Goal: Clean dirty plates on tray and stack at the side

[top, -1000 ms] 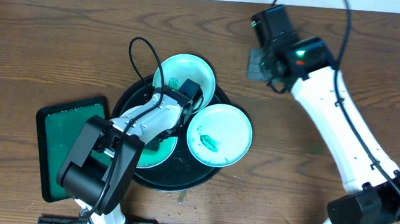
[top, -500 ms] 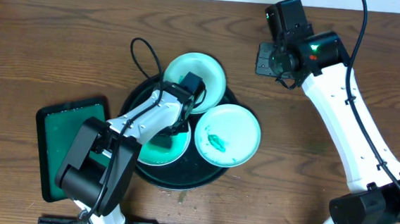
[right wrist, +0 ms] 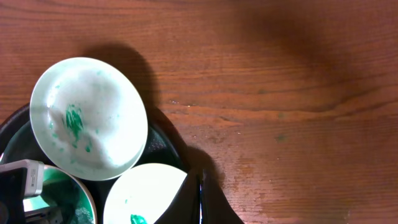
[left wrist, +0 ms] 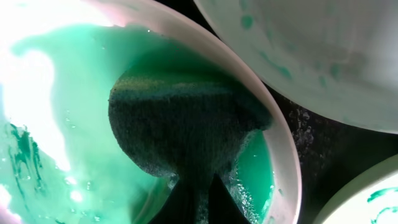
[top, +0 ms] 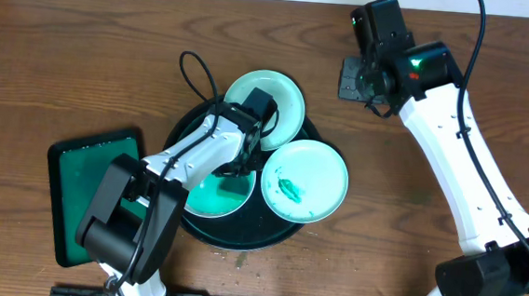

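The round black tray holds three plates. The front-left plate is flooded with green liquid. My left gripper is shut on a dark sponge and presses it onto this plate. The back plate has small green smears and overhangs the tray's far rim. The right plate has a green smear in its middle. My right gripper is shut and empty, above bare table beyond the tray; its fingertips show closed together beside the right plate.
A rectangular green tray lies at the left, next to the left arm's base. The left arm's cable loops over the tray's back-left rim. Bare wooden table spreads right of the tray.
The tray and its plates have slid a little to the right. My left gripper has moved the sponge across the front-left plate. My right arm shifted up-right, then stayed still.
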Controlling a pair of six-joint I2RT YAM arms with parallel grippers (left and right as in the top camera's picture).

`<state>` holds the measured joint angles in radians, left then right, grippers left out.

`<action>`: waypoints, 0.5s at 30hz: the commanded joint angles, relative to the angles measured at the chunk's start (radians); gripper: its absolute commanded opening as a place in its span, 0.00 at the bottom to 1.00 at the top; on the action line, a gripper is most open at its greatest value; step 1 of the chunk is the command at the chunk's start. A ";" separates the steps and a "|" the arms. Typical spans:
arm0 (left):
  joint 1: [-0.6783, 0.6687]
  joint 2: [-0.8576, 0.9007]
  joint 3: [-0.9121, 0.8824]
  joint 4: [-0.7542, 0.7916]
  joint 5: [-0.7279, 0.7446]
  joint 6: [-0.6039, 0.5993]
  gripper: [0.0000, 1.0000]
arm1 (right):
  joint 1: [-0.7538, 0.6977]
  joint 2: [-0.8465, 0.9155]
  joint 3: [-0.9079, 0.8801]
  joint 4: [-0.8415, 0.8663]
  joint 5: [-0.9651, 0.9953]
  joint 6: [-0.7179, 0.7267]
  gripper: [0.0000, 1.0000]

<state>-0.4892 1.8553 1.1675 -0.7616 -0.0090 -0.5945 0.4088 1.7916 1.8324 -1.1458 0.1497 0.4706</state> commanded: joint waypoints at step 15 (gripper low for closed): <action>-0.130 0.039 0.015 0.097 0.281 0.014 0.07 | -0.016 -0.006 0.019 -0.014 0.003 -0.024 0.02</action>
<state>-0.5735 1.8553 1.1725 -0.6918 0.0750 -0.5941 0.4080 1.7916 1.8324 -1.1553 0.1497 0.4622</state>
